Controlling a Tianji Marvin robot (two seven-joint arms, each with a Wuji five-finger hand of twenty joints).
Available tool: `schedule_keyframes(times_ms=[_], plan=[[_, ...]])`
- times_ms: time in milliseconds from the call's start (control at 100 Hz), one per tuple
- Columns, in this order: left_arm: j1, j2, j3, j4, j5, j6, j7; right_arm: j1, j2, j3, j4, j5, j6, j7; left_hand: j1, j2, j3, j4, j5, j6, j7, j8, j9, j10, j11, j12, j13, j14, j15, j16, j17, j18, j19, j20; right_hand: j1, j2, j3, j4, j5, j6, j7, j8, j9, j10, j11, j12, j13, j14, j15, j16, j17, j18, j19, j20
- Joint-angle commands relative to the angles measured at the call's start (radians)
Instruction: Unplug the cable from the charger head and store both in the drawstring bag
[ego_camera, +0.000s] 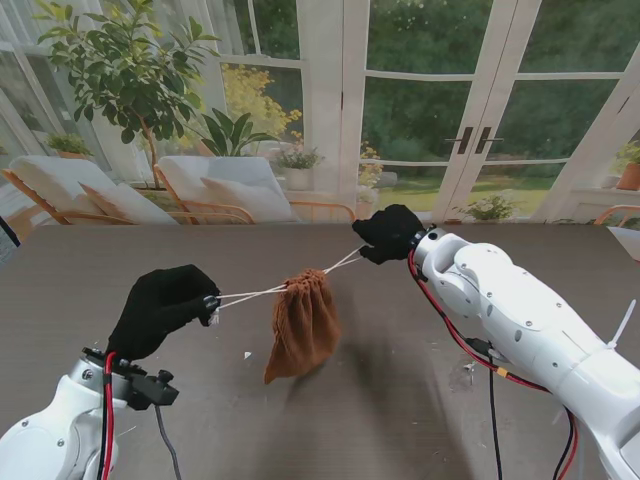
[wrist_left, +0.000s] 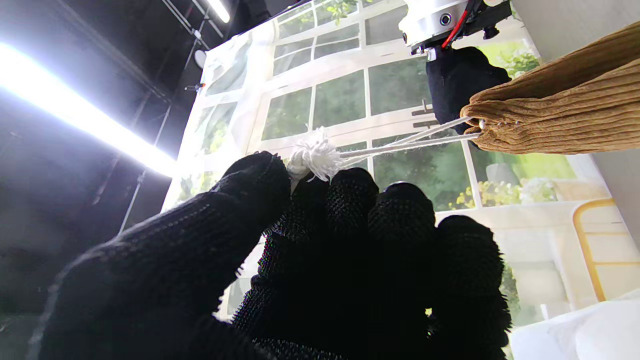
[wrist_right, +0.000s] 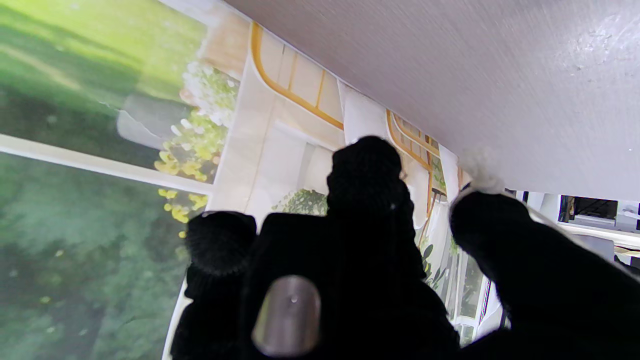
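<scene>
A: Two cords, one in each of my hands; nearest to me my left hand (ego_camera: 165, 308) is pinched on the left cord (ego_camera: 250, 294), thumb against the fingers (wrist_left: 350, 200), the frayed white tassel (wrist_left: 315, 159) poking out just past the grip.

B: And why hold it so?

A: To draw the mouth closed, I judge; the strings run taut from both sides into the gathered neck of the drawstring bag (ego_camera: 303, 325), which hangs between my hands with its lower end at the table (ego_camera: 420, 400); whether it touches I cannot tell.

B: The cable and the charger head?

A: I see neither on the table nor in any view; I take them to be inside the bag, though the cloth hides that.

B: Your other hand?

A: Farther from me, my right hand (ego_camera: 390, 234) is clamped on the right cord (ego_camera: 342, 264), held lower than the left, wrist bent back toward the bag; its own camera shows curled fingers and a blurred white tuft (wrist_right: 477, 167) at the thumb.
</scene>
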Motion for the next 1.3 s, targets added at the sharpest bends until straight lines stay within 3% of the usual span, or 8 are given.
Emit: schedule_keyframes(times_ms=[0,780,940,1120,1210,1290], plan=[[-0.020,-0.006,0.004,0.000,-0.006,0.010,-0.022,-0.008,0.006,0.005,0.000,-0.003,0.012,0.016,0.026,0.038,0.036,-0.018,0.037,-0.105,0.169,0.049,0.034,-0.008,0.013,0.019,0.043,-0.027,0.031,0.017,0.006,-0.021,0.011,-0.004,0.066,0.020,0.015,0.006,-0.037,-0.007,0.027,0.019,0.055,0.047,-0.012,0.017,0.011,-0.149,0.016,0.008,0.471,-0.019,-0.002,0.022],[-0.146,0.001,0.048,0.126,0.063,0.135,-0.071,-0.051,-0.017,-0.003,-0.006,0.050,0.040,-0.015,0.065,0.014,0.022,-0.006,0.017,-0.081,0.133,-0.004,-0.001,0.020,-0.024,0.023,-0.014,0.002,0.005,0.010,-0.053,-0.012,-0.015,0.013,0.063,0.023,0.009,0.009,-0.043,-0.019,0.025,0.021,0.054,0.049,-0.022,0.019,0.010,-0.130,0.010,0.003,0.467,-0.002,-0.016,0.021],[-0.159,0.002,0.055,0.142,0.078,0.175,-0.082,-0.052,-0.019,-0.015,0.007,0.060,0.041,-0.017,0.103,0.010,0.017,0.003,-0.005,-0.039,0.072,-0.048,-0.044,0.053,-0.069,0.029,-0.083,0.044,-0.023,0.004,-0.126,-0.011,-0.031,0.028,0.062,0.023,0.008,0.011,-0.046,-0.024,0.023,0.021,0.053,0.050,-0.024,0.020,0.010,-0.119,0.007,0.000,0.465,0.002,-0.021,0.020],[-0.163,0.011,0.055,0.155,0.156,0.243,-0.104,-0.059,-0.024,-0.030,0.018,0.074,0.041,-0.021,0.142,0.022,0.003,0.009,-0.033,0.001,-0.013,-0.096,-0.103,0.091,-0.155,0.026,-0.186,0.094,-0.091,-0.022,-0.228,-0.004,-0.087,0.042,0.060,0.023,0.007,0.013,-0.046,-0.032,0.022,0.021,0.050,0.052,-0.025,0.021,0.010,-0.116,0.006,-0.002,0.463,0.007,-0.027,0.019],[-0.167,0.019,0.057,0.161,0.200,0.275,-0.127,-0.071,-0.025,-0.029,0.008,0.080,0.047,-0.014,0.178,0.052,-0.052,0.024,-0.041,0.011,-0.072,-0.116,-0.153,0.115,-0.222,-0.017,-0.256,0.132,-0.188,-0.063,-0.296,0.002,-0.145,0.052,0.058,0.025,0.004,0.016,-0.046,-0.039,0.019,0.020,0.046,0.053,-0.027,0.023,0.009,-0.110,0.002,-0.005,0.461,0.014,-0.038,0.016],[-0.171,0.028,0.057,0.166,0.266,0.298,-0.146,-0.086,-0.025,-0.026,-0.008,0.082,0.053,-0.007,0.199,0.072,-0.089,0.036,-0.044,0.022,-0.157,-0.158,-0.194,0.127,-0.262,-0.094,-0.291,0.141,-0.275,-0.108,-0.325,0.003,-0.187,0.043,0.057,0.026,0.003,0.017,-0.046,-0.043,0.017,0.020,0.045,0.053,-0.028,0.024,0.009,-0.102,0.000,-0.007,0.460,0.016,-0.041,0.016]])
